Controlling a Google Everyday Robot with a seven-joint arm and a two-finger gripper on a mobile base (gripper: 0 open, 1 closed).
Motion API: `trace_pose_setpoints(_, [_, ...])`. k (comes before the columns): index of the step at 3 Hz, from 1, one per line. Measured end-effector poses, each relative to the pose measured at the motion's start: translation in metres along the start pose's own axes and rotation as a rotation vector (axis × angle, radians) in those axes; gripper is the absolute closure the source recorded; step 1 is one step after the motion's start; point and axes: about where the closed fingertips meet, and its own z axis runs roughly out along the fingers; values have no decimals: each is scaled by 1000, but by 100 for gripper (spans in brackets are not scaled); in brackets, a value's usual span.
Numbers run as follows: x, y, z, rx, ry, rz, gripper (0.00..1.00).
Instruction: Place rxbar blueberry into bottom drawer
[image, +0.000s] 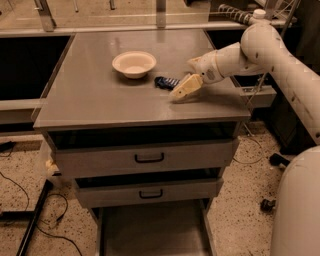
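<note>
The rxbar blueberry, a small dark blue bar with white markings, lies flat on the grey cabinet top, just right of the cream bowl. My gripper reaches in from the right, low over the top, with its tip right beside the bar's right end. The bar lies on the surface, not lifted. The bottom drawer is pulled out at the foot of the cabinet and shows a flat grey floor.
A cream bowl stands on the top to the left of the bar. Two grey drawer fronts with black handles are slightly ajar above the bottom drawer. My white arm spans the right side. Cables lie on the floor at the left.
</note>
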Motion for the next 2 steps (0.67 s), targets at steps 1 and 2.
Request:
trace_pose_setpoints(1, [0, 0, 0, 0, 0, 0, 19])
trace_pose_setpoints(2, [0, 0, 0, 0, 0, 0, 43])
